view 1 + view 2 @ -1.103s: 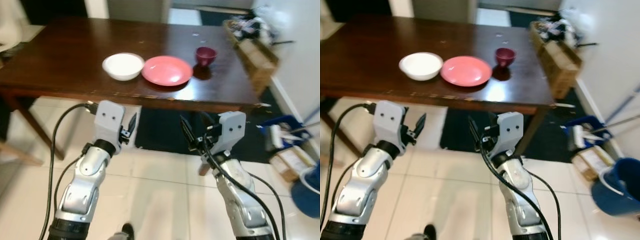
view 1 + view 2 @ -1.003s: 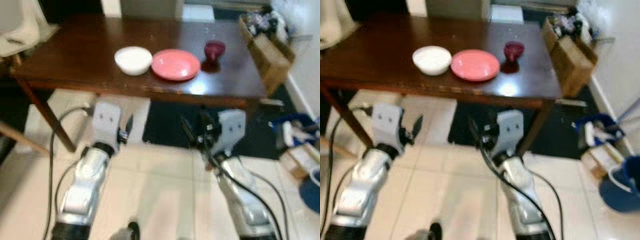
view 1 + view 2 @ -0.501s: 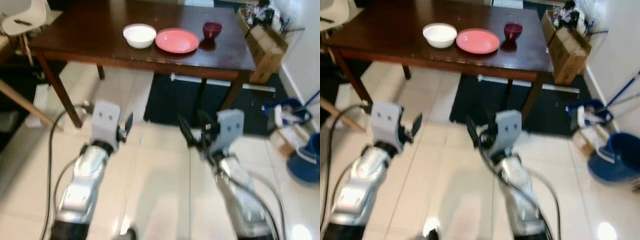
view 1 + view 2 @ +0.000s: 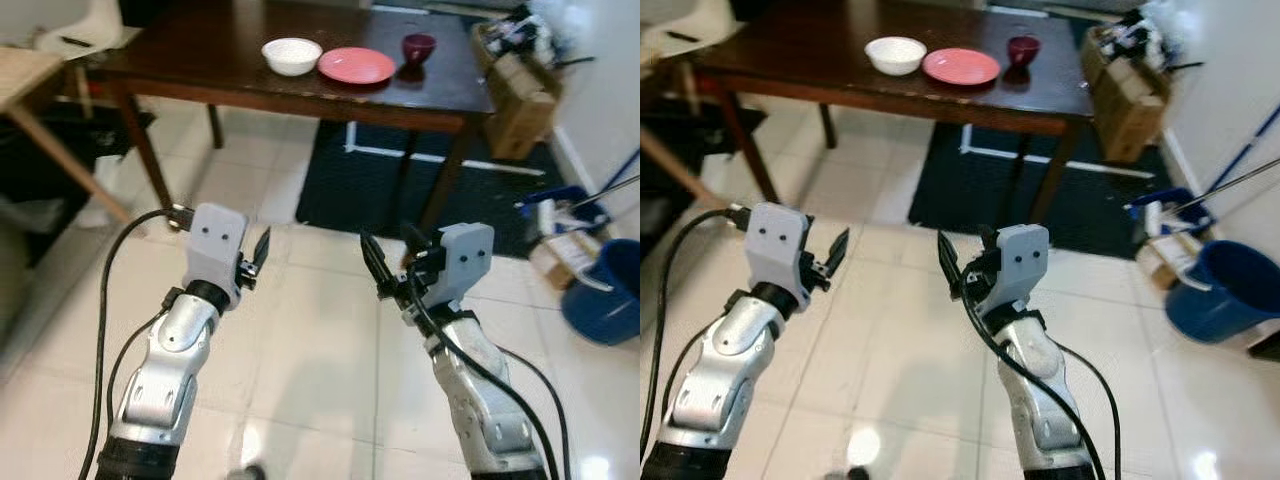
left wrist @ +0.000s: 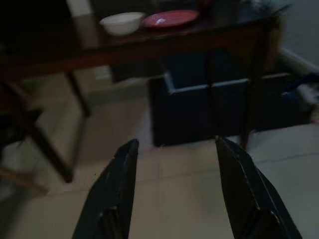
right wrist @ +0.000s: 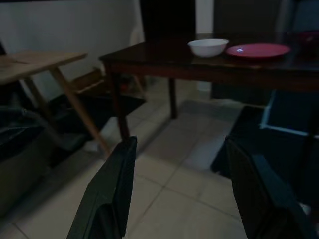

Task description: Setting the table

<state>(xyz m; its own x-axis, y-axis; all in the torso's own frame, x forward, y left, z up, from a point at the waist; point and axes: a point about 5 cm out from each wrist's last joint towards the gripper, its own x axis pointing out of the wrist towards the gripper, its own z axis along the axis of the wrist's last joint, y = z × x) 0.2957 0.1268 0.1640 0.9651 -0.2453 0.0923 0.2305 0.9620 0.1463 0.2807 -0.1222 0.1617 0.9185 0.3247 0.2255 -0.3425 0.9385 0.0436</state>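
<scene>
At the upper middle of the left eye view, the dark table (image 4: 200, 62) carries, left to right, a white bowl (image 4: 291, 55), a pink plate (image 4: 356, 65) and a maroon cup (image 4: 418, 47). Lower down, over the tiled floor (image 4: 310, 340), the left hand (image 4: 258, 258) and right hand (image 4: 378, 268) both hang empty with fingers spread wide. The dishes sit well apart from both hands, so any reach risks falling short, and walking closer could bump the table's near edge.

tables: 2 | white bowl (image 4: 291, 55): 1 | pink plate (image 4: 356, 65): 1 | maroon cup (image 4: 418, 47): 1
</scene>
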